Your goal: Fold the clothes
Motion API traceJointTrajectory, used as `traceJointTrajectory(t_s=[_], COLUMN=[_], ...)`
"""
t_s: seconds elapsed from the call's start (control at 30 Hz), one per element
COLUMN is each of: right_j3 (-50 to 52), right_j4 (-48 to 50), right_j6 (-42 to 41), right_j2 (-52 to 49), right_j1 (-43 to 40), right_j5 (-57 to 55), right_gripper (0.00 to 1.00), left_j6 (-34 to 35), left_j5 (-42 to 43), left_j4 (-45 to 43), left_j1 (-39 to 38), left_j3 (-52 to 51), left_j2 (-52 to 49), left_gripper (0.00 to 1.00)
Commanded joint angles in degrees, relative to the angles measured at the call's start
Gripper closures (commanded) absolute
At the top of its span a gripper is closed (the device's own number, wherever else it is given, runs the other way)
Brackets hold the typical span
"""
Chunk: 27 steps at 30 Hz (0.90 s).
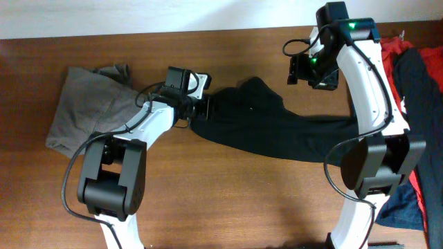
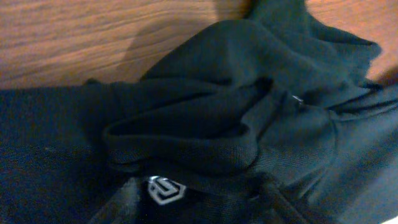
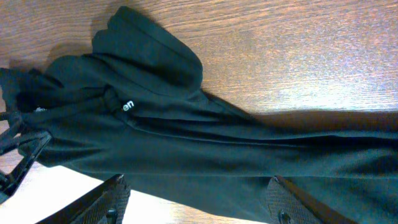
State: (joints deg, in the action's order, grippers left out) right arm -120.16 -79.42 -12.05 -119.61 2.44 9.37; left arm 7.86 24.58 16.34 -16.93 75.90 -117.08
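On table [image 1: 221, 200], rumpled black T-shirt [image 1: 277, 128]

The left arm [image 1: 149, 124] rises from the left base [image 1: 111, 181] and reaches up and to the right, its white link stretched out low; the left gripper [image 1: 201, 108] sits at its end, pointing right; how its jaws stand cannot be made out from overhead or in its own wrist view; the right arm [image 1: 370, 83] stands up from the right base [image 1: 377, 164] and bends over at the top, where a green light shows; it carries the right gripper [image 1: 303, 69] pointing left; in the right wrist view its two dark fingers [image 3: 115, 198] stand wide apart.
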Motion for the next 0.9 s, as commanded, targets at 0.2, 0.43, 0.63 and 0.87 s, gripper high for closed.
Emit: traceJointTrajectory(t_s=[0.2, 0.43, 0.63, 0.87], right_j3=[-0.7, 0.4, 5.4, 20.8], right_j4=[-2.7, -1.3, -2.8, -2.3], right_j6=[-0.2, -0.5, -0.5, 3.7], right_j2=[2.0, 1.4, 1.2, 1.2], right_j1=[-0.3, -2.5, -6.0, -6.6], right_j5=[-5.9, -7.0, -6.4, 3.4], right_gripper=[0.24, 0.18, 0.18, 0.32], left_j6=[3.0, -0.7, -2.4, -2.4], left_j5=[-8.4, -13.9, -13.9, -14.4], left_j4=[16.5, 31.0, 37.7, 38.0], left_j1=[5.7, 15.0, 15.2, 15.2], left_j3=[8.0, 8.4, 8.4, 8.4], left_j2=[11.0, 22.0, 22.3, 22.3], left_gripper=[1.0, 1.0, 1.0, 0.99])
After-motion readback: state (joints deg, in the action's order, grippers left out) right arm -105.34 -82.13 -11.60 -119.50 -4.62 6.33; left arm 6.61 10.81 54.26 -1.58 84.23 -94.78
